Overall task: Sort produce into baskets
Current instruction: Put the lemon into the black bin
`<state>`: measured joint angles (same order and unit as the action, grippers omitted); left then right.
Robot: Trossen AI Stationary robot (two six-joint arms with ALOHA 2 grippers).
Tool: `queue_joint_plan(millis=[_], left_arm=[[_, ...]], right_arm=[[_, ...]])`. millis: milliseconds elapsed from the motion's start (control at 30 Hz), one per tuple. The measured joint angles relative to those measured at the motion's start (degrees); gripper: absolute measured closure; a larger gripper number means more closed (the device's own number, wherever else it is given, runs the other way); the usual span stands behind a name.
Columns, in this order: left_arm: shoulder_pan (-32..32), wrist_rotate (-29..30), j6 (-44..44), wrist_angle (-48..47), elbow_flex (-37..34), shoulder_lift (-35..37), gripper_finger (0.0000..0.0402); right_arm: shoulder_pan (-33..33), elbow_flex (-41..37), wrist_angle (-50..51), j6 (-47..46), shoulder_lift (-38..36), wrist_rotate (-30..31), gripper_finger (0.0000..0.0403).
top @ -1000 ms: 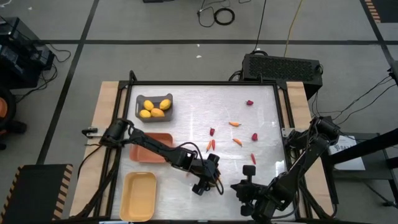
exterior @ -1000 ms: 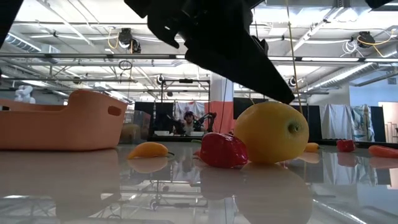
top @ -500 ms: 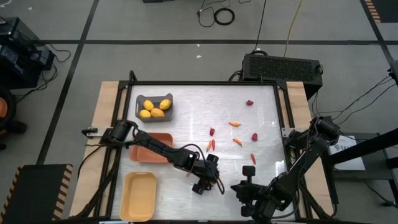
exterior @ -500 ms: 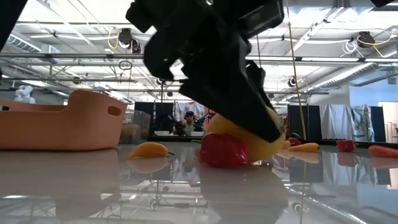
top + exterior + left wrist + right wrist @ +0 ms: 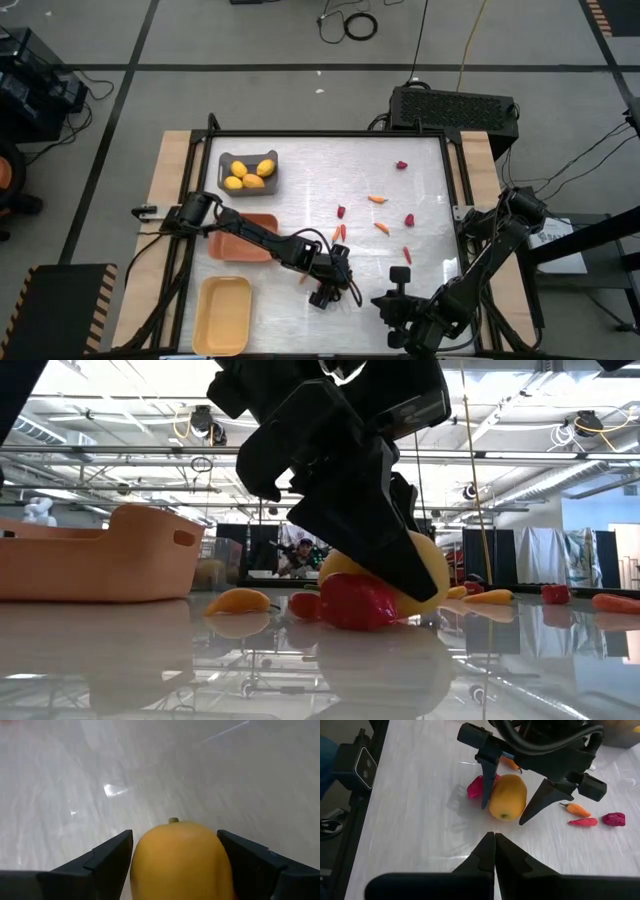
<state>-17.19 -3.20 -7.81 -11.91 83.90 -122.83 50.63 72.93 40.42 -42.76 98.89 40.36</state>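
A yellow-orange lemon [image 5: 507,797] lies on the white table near its front edge, touching a red strawberry-like piece [image 5: 476,787]. My left gripper [image 5: 325,293] is down over the lemon with one finger on each side. The lemon fills the gap between the fingers in the left wrist view [image 5: 180,860] and shows behind the dark gripper in the low view [image 5: 425,575]. My right gripper [image 5: 493,836] is shut and empty, just to the lemon's right, pointing at it. The grey basket [image 5: 222,160] at the far left holds several lemons. My left gripper has the lemon's two long sides [image 5: 142,865] between its two fingers. The fingers [image 5: 486,780] slant down from above and the far left and lie along the lemon. The lemon rests on the table, its stem end [image 5: 173,820] pointing away from the wrist.
The orange basket [image 5: 262,222] lies partly under my left arm. The pale yellow basket [image 5: 222,315] is at the front left. Carrots [image 5: 378,199] [image 5: 381,227] [image 5: 338,233] and red pieces [image 5: 401,165] [image 5: 409,220] [image 5: 407,254] lie scattered at centre right.
My left gripper has come down over the lemon, and its fingers now stand at the lemon's sides. The lemon has shifted a little against the red piece beside it and stays on the table.
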Motion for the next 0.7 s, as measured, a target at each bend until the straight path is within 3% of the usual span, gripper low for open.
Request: queue_joint_plan(millis=[267,467,700], left_arm=[[0.11,-0.02,0.04,-0.48,0.0,0.0,0.0151],[0.45,-0.02,0.02,-0.87,0.43,0.66,0.0158],[2.2,2.28,-0.06,-5.78,0.74,8.71,0.0159]], right_arm=[[-0.02,0.0,0.03,0.0,0.0,0.02,0.0402],[-0.02,0.0,0.06,0.07,0.0,0.02,0.0402],[-0.04,0.02,0.17,0.08,0.0,0.02,0.0402]])
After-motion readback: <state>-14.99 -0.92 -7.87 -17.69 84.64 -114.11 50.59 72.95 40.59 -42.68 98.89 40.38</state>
